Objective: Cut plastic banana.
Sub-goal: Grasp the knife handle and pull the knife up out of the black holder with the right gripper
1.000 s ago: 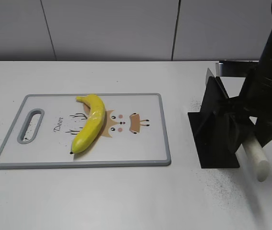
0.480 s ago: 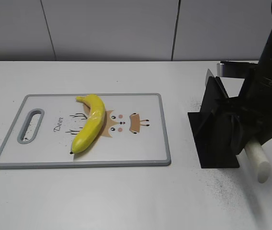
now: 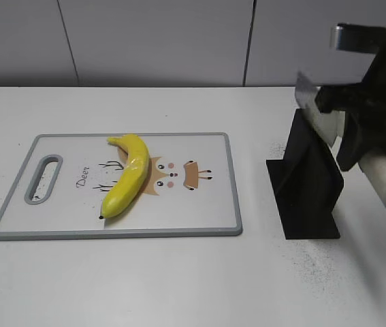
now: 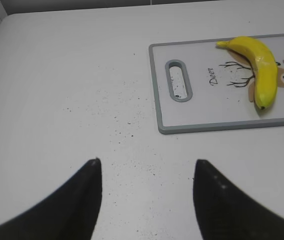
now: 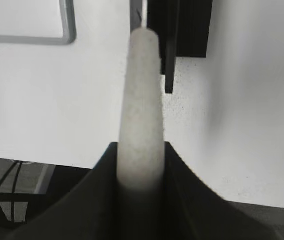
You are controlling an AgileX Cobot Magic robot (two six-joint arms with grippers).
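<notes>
Two grippers, one busy. Right gripper [image 5: 140,170] clamped on knife [image 3: 339,139] by white handle, above black holder [image 3: 306,184], blade free for cutting. Plastic banana [image 3: 129,176] on cutting board [image 3: 199,221], well left of it. Left gripper [image 4: 147,175] parted, empty; banana far ahead-right.

A: Where does the exterior view sit?
B: In front of the table [image 3: 179,286], looking down at a slant toward the back wall, taking in the cutting board [image 3: 15,231] and the black stand [image 3: 308,197].
A: And the left wrist view?
B: Lower, off the board's handle end, facing across the table with its jaws at the bottom edge; it shares the board.
A: The right one?
B: Close, looking down the white handle [image 5: 142,110] at the stand and a board corner.
</notes>
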